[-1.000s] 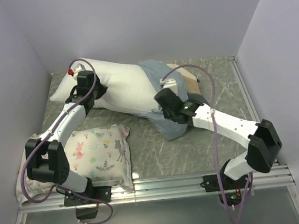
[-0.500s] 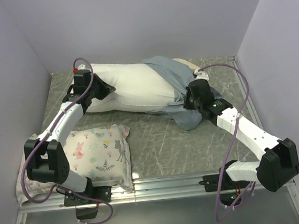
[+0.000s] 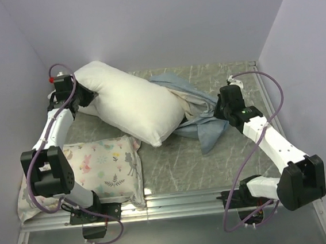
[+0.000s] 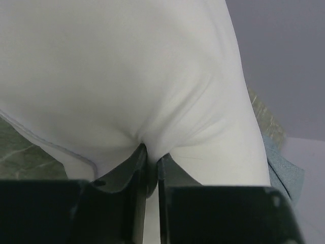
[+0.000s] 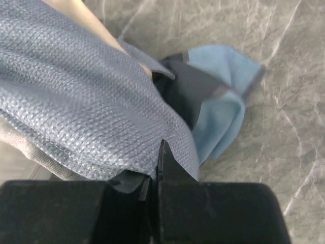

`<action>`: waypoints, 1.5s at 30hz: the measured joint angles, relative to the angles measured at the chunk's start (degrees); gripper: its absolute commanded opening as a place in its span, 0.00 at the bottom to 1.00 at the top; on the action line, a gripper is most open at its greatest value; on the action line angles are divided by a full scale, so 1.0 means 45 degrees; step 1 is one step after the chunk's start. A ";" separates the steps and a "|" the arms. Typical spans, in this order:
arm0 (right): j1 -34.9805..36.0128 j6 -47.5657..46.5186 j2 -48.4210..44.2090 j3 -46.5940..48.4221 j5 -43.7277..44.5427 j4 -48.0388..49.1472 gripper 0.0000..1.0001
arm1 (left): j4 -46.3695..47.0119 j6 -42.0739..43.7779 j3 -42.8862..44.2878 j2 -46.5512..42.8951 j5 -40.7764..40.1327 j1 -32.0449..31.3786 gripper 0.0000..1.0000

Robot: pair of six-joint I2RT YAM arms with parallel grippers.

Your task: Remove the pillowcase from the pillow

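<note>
The white pillow (image 3: 129,105) lies slanted across the left-middle of the table, and all of it that shows is bare. My left gripper (image 3: 87,98) is at its far-left end, shut on a pinched fold of the pillow (image 4: 127,66) between the jaws of the left gripper (image 4: 151,155). The pillowcase (image 3: 200,115) is crumpled against the pillow's right side, its grey-blue inner side mostly up. My right gripper (image 3: 220,114) is shut on its right edge. In the right wrist view the right gripper (image 5: 158,161) pinches the grey-blue weave of the pillowcase (image 5: 76,101), and light-blue and dark-grey stripes show beyond.
A smaller floral-print pillow (image 3: 101,168) lies at the near left beside the left arm's base. Lilac walls close in the table on the left, back and right. A metal rail (image 3: 176,201) runs along the near edge.
The left arm has swung left, dragging the pillow that way and out of the pillowcase. The right gripper has shut on the cloth and pulled it right.
</note>
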 measured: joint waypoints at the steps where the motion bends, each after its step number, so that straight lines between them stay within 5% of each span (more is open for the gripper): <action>1: 0.0102 -0.0005 0.0112 0.0000 0.0049 -0.0034 0.00 | 0.0000 0.0136 0.0000 0.0005 -0.0083 -0.0087 0.30; 2: 0.0204 -0.0015 0.0238 -0.0005 0.0141 -0.0058 0.00 | 0.0005 0.0321 0.0005 0.0000 -0.0199 -0.0219 0.53; 5: 0.0427 -0.0063 0.0495 -0.0015 0.0301 -0.0160 0.07 | 0.0005 0.0816 0.0151 -0.0010 -0.0879 -0.1054 0.81; 7: 0.0466 -0.0107 0.0539 -0.0019 0.0447 -0.0214 0.14 | -0.0087 0.1214 0.0325 -0.0160 -0.1511 -0.1846 0.87; 11: 0.0505 -0.0291 0.0539 0.0015 0.0636 -0.0340 0.49 | -0.0495 0.2059 0.0903 -0.0690 -0.2773 -0.3604 0.94; 16: 0.0831 -0.0622 0.0515 0.0583 0.0860 -0.0767 0.70 | -0.0957 0.3235 0.1957 -0.0719 -0.3934 -0.6693 0.99; 24: 0.1753 -0.1404 0.1088 0.3191 0.1287 -0.0918 0.86 | -0.1962 0.4891 0.4643 0.2239 -0.5085 -1.0069 0.99; 29: 0.1889 -0.2254 0.3211 0.5163 0.0690 -0.0699 0.87 | -0.2973 0.5173 0.5489 0.4119 -0.6120 -1.0331 0.96; 36: 0.2671 -0.3109 0.5241 0.5717 -0.0801 -0.0515 0.89 | -0.2093 0.4886 0.3915 0.3507 -0.6475 -1.0355 0.92; 42: 0.3162 -0.3283 0.5678 0.5858 -0.1277 -0.0330 0.88 | -0.0991 0.4337 0.2550 0.2817 -0.6271 -1.0248 0.73; 45: 0.3162 -0.3215 0.6737 0.6373 -0.0908 -0.0330 0.74 | -0.0554 0.4197 0.2322 0.2817 -0.6139 -1.0185 0.55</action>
